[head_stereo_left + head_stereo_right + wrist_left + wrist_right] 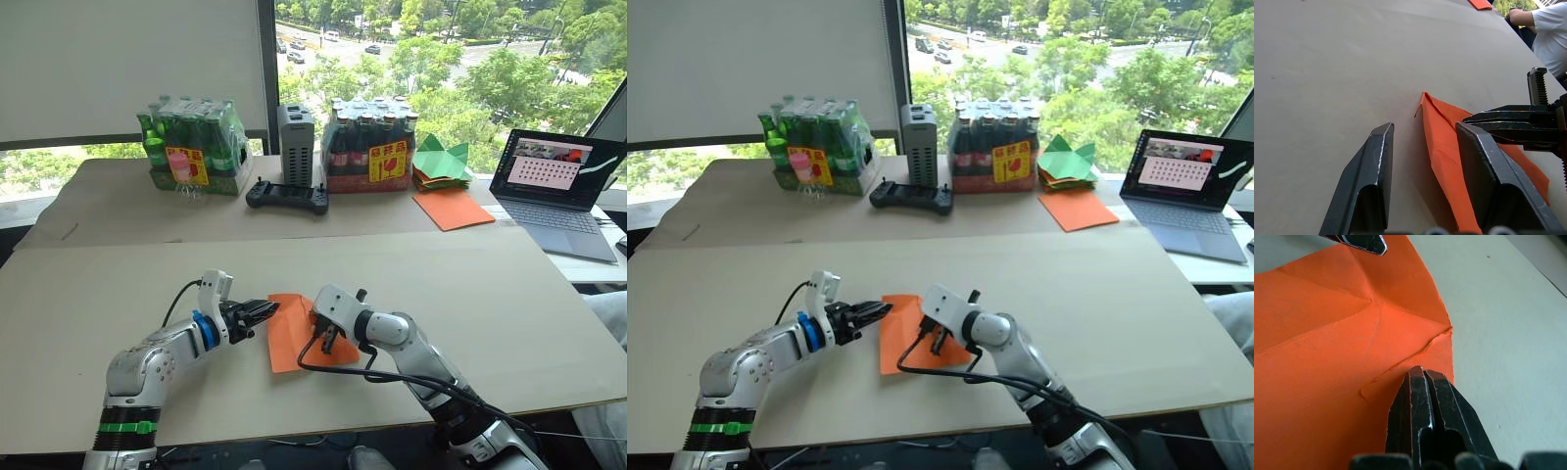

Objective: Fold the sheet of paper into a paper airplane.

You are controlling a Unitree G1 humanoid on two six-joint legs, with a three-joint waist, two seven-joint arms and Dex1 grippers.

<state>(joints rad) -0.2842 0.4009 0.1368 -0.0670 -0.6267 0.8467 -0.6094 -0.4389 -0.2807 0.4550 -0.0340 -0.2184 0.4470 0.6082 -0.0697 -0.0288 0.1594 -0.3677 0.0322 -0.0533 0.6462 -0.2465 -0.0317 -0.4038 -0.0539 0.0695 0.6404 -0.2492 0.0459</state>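
Right wrist view, creased matte orange sheet of paper (pixel 1327 333), black tapered fingers (pixel 1422 401) closed

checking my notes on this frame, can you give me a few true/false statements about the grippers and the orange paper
1. The left gripper is open beside the sheet of paper. True.
2. The right gripper is wide open above the table. False: its fingers are shut, tips pressing on the paper.
3. The sheet of paper lies perfectly flat and uncreased. False: it shows creases and folded flaps.
4. A laptop stands open at the table's far right. True.
5. Green paper shapes lie under the right gripper. False: they sit far back, near the bottles.
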